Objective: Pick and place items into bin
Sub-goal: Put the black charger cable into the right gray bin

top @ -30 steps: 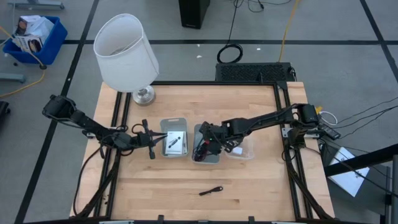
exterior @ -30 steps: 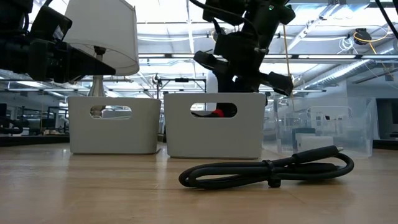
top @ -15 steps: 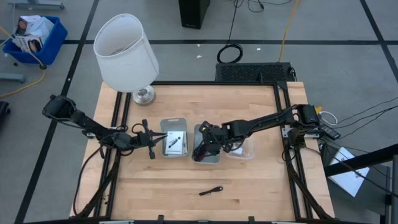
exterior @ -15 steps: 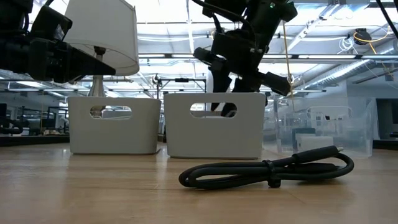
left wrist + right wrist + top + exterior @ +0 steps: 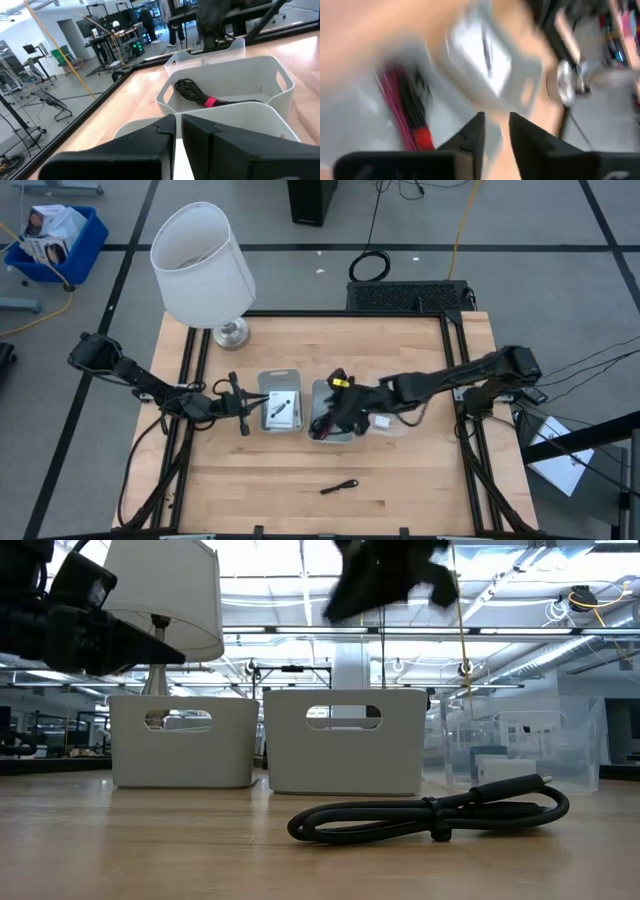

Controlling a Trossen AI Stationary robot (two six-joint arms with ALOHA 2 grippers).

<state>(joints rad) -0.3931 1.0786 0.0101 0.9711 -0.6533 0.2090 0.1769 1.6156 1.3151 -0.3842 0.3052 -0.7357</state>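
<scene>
The coiled red-and-black cable [image 5: 322, 425] lies on the floor of the middle white bin [image 5: 318, 388], and also shows in the left wrist view [image 5: 200, 95] and the right wrist view [image 5: 405, 125]. White cards with black marks [image 5: 282, 408] lie in the left white bin [image 5: 280, 374]. A small white piece [image 5: 383, 421] sits in the clear bin [image 5: 400, 426]. My right gripper [image 5: 343, 402] rises nearly shut above the middle bin, blurred in the low view [image 5: 385, 575]. My left gripper [image 5: 240, 406] waits shut beside the left bin. The tiny black cube is not visible.
A looped black cable [image 5: 340, 486] lies on the bare wood near the table's near edge, large in the low view [image 5: 430, 815]. The white-shaded lamp [image 5: 205, 265] stands at the far left corner. The three bins sit side by side mid-table.
My right gripper has risen from inside the middle bin to the top of the low view, moving fast and blurred, while its arm swung. The red that showed through the bin's handle slot a second ago is gone from there.
</scene>
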